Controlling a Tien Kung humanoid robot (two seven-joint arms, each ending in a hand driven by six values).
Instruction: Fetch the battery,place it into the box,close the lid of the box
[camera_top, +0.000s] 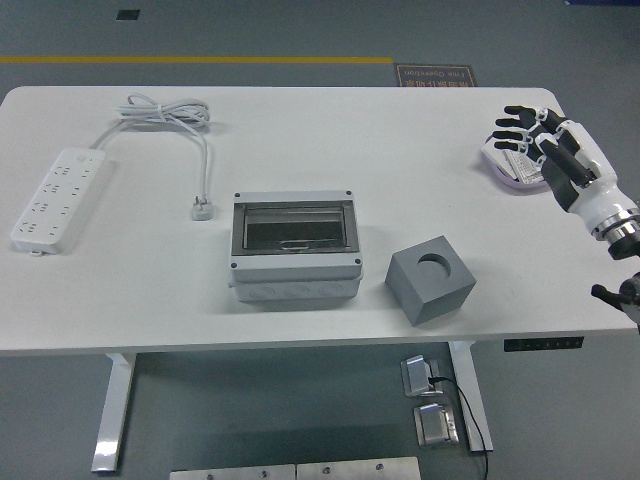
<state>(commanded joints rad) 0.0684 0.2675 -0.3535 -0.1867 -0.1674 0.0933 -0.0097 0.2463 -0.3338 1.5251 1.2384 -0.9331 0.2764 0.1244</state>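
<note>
A grey box (293, 247) with a clear lid stands at the table's middle, lid down. At the far right a purple tray (503, 168) holds white battery-like pieces (515, 160), now mostly hidden behind my right hand (530, 135). That hand hovers over the tray with its fingers spread, holding nothing. My left hand does not show.
A grey cube (430, 278) with a round hole on top sits right of the box. A white power strip (58, 197) lies at the left edge, its cord and plug (202, 207) trailing toward the middle. The table's right edge runs just beyond the tray.
</note>
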